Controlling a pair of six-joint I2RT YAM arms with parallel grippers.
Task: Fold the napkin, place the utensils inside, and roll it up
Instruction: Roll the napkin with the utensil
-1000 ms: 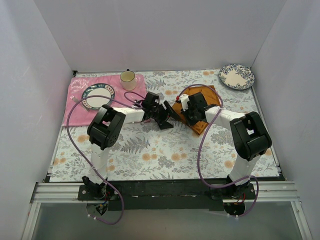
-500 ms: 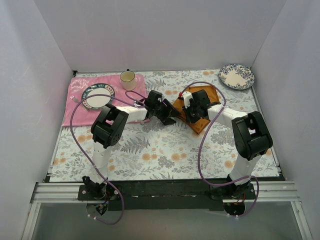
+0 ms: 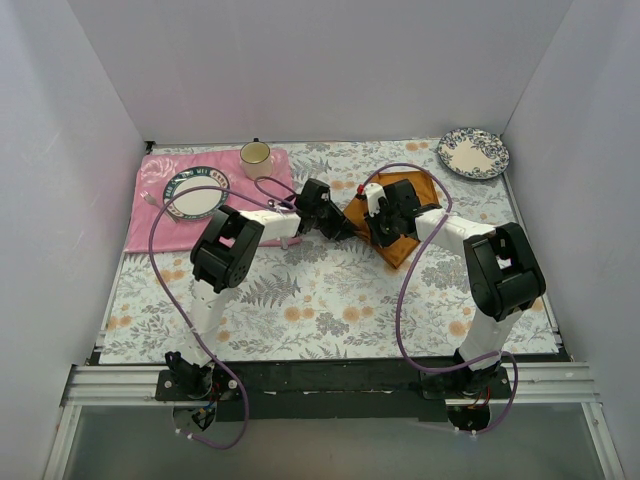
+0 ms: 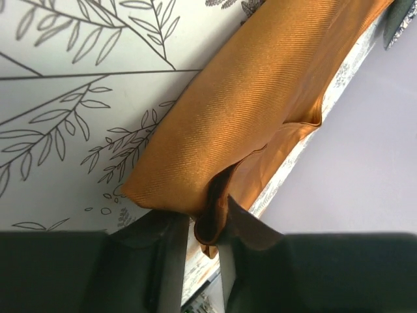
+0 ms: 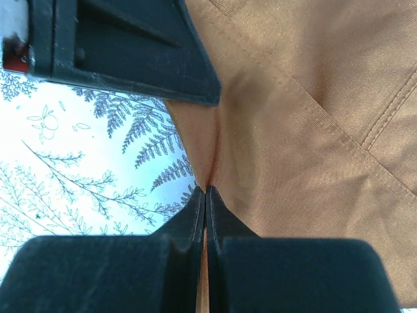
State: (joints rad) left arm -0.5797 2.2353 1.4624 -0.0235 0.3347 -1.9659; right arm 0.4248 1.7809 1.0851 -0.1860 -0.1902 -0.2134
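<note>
The rust-orange napkin (image 3: 410, 190) lies folded right of the table's middle, its point toward the arms. My left gripper (image 3: 340, 228) is at its left corner. In the left wrist view its jaws (image 4: 205, 218) stand narrow around a small fold of the napkin (image 4: 241, 104). My right gripper (image 3: 383, 228) sits over the cloth's near-left edge. In the right wrist view the gripper (image 5: 206, 191) is shut, with the napkin (image 5: 313, 130) pinched between its tips. The utensils do not show clearly. A small pale object (image 3: 148, 198) on the placemat is too small to identify.
A pink placemat (image 3: 150, 225) at the back left carries a round plate (image 3: 196, 192) and a cream cup (image 3: 256, 158). A blue-patterned plate (image 3: 473, 153) sits at the back right corner. White walls enclose the floral tablecloth (image 3: 300, 300) on three sides.
My left gripper has slid right and back to the napkin's corner, and its jaws have closed around a fold. My right gripper stayed pinched on the cloth, shifting slightly back.
</note>
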